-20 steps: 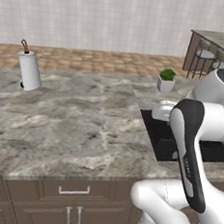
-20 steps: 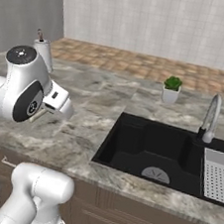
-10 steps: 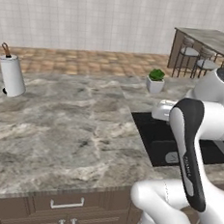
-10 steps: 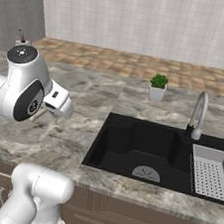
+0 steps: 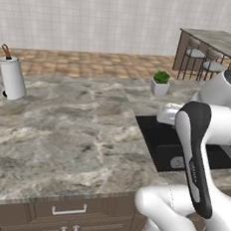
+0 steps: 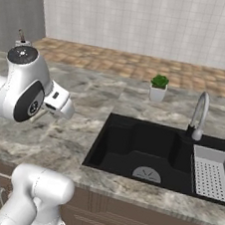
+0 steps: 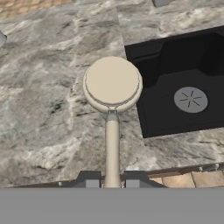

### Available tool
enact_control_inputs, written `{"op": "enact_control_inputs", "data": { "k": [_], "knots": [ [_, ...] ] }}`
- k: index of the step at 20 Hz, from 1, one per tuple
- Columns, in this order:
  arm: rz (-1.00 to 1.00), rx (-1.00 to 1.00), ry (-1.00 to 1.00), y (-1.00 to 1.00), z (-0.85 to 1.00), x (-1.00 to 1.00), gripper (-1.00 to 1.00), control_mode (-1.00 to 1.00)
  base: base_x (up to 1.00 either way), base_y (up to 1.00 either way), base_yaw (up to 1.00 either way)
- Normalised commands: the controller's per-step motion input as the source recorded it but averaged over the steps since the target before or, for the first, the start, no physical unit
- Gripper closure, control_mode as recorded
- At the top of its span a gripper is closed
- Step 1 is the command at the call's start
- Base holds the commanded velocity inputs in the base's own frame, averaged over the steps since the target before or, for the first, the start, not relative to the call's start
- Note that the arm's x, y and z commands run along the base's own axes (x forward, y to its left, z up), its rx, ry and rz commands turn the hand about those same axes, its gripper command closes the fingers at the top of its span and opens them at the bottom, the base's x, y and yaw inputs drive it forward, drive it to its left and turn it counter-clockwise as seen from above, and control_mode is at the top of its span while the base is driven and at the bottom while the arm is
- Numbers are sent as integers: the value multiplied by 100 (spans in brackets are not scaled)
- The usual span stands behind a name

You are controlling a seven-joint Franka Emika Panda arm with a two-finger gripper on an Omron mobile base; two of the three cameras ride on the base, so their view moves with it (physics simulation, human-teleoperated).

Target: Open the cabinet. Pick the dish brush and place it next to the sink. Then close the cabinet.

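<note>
Your jaws (image 7: 112,183) are drawn in tight on the thin handle of the dish brush (image 7: 112,87), one dark fingertip (image 7: 91,183) on each side of it at the bottom of the hand view. The handle runs straight up from between them to the round beige head, which faces the camera flat-on. The brush hangs in the air, clear of the surface under it.

Below the head you see the grey marbled desk (image 7: 52,109), and the head's right edge lies just over the left rim of the black sink (image 7: 183,74). The sink's round drain (image 7: 190,99) sits to the right of the brush, well apart from it.

From the right base view, the sink basin (image 6: 145,149) is sunk into the desk (image 6: 71,139), with a curved grey faucet (image 6: 199,116) behind it and a pale perforated tray (image 6: 212,173) set in its right part. A small potted plant (image 6: 159,88) stands on the desk beyond the sink. The arm's hand end (image 6: 60,105) points toward the sink from the left; the brush itself is too hidden there to make out.

From the left base view, a white paper-towel roll (image 5: 12,77) stands upright at the far left of the desk (image 5: 60,142), well apart from the sink (image 5: 155,136). Drawers with short horizontal handles (image 5: 69,211) run along the front below the desk. Bar stools (image 5: 193,57) stand by a far counter.
</note>
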Motion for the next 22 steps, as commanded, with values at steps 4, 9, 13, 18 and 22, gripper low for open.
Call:
{"op": "enact_control_inputs", "data": {
  "k": [4,9,13,18,22],
  "knots": [
    [0,0,0,0,0,0,100,100,0,0,0],
    [0,0,4,10,0,3,100,-100,0,0,0],
    [0,-5,46,27,0,39,100,-100,0,0,0],
    [0,-3,60,1,0,49,100,-100,0,0,0],
    [2,1,18,-9,-4,20,100,-100,0,0,0]
  ]
}}
